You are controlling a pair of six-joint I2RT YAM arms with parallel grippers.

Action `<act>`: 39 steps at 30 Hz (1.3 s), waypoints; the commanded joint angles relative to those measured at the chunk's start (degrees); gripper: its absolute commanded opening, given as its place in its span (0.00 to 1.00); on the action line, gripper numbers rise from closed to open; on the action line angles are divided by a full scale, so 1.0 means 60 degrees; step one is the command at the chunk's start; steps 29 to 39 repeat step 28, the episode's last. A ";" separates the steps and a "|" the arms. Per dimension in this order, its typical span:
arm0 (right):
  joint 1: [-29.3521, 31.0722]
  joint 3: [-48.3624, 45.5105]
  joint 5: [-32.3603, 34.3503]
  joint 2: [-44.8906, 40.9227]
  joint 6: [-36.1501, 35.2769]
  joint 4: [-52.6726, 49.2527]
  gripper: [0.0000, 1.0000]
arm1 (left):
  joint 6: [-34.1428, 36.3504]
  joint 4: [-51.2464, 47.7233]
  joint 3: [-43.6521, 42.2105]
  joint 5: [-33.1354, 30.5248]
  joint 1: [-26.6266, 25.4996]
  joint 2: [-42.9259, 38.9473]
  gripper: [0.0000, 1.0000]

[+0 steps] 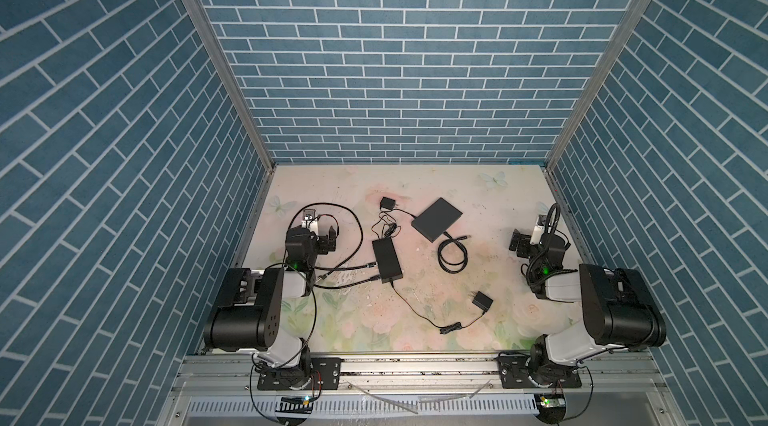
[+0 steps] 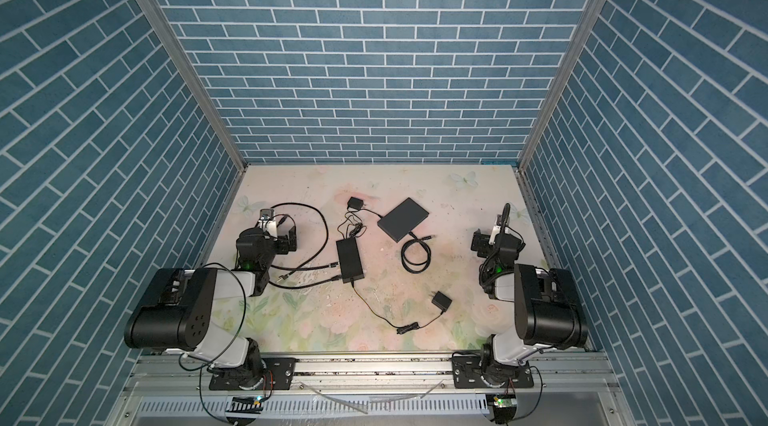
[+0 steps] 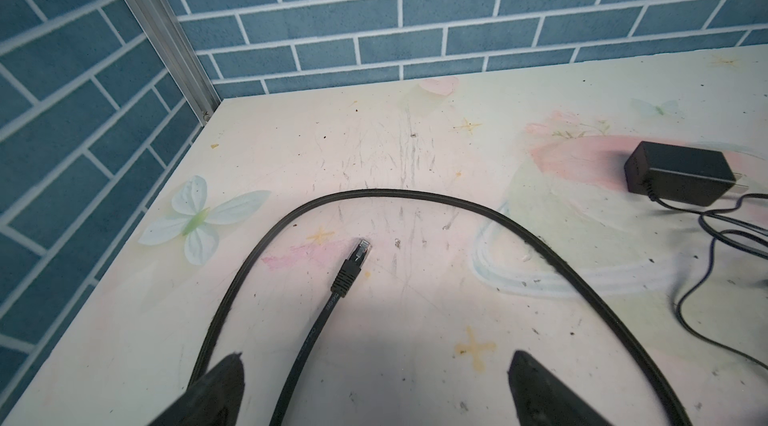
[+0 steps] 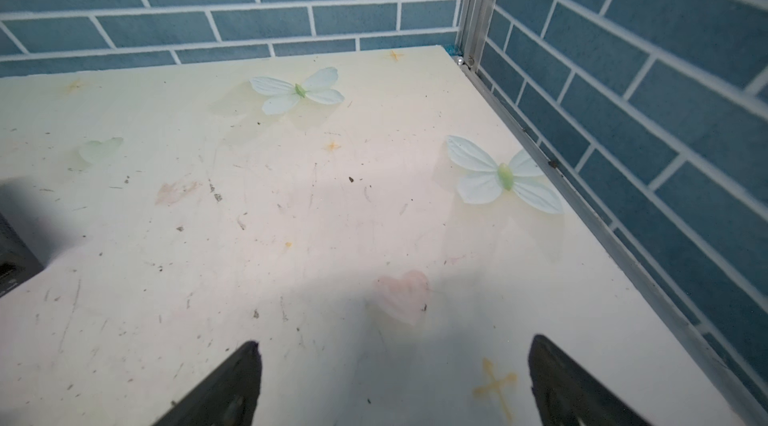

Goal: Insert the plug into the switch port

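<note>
The plug (image 3: 359,251), a clear-tipped connector on a flat black cable (image 3: 415,195), lies loose on the floral table. It sits ahead of my left gripper (image 3: 376,357), which is open and empty, and shows in a top view near that gripper (image 1: 324,233) as the plug (image 1: 326,217). The switch (image 1: 387,259) is a long black box at mid-table with two cables in its left side. My right gripper (image 4: 395,343) is open over bare table at the right (image 1: 524,239).
A flat black box (image 1: 437,219) with a short coiled cable (image 1: 453,255) lies behind the switch; its corner shows in the right wrist view (image 4: 12,253). Two black power adapters (image 1: 388,203) (image 1: 482,301) trail thin cords. Brick-patterned walls close three sides.
</note>
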 commanded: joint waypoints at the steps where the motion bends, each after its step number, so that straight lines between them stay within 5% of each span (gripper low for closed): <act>1: 0.0076 -0.0163 -0.1309 -0.0149 -0.0497 0.0573 0.99 | 0.0082 0.0144 0.0014 -0.0015 -0.0035 -0.0023 1.00; 2: 0.0051 -0.0574 -0.1467 -0.0120 -0.0483 0.1421 0.99 | 0.0082 0.0140 0.0018 -0.0009 -0.0035 -0.0027 1.00; 4: -0.0058 -0.1142 0.0351 0.0070 0.0408 0.2739 0.99 | 0.0082 0.0140 0.0023 -0.0015 -0.0035 -0.0023 1.00; 12: -0.0307 0.0447 -0.1149 -0.0013 0.0114 -0.0409 0.99 | 0.0082 0.0155 0.0016 -0.0016 -0.0035 -0.0023 1.00; 39: -0.0291 0.0470 -0.1183 -0.0006 0.0071 -0.0449 0.99 | 0.0111 0.0168 0.0000 0.0028 -0.0035 -0.0022 1.00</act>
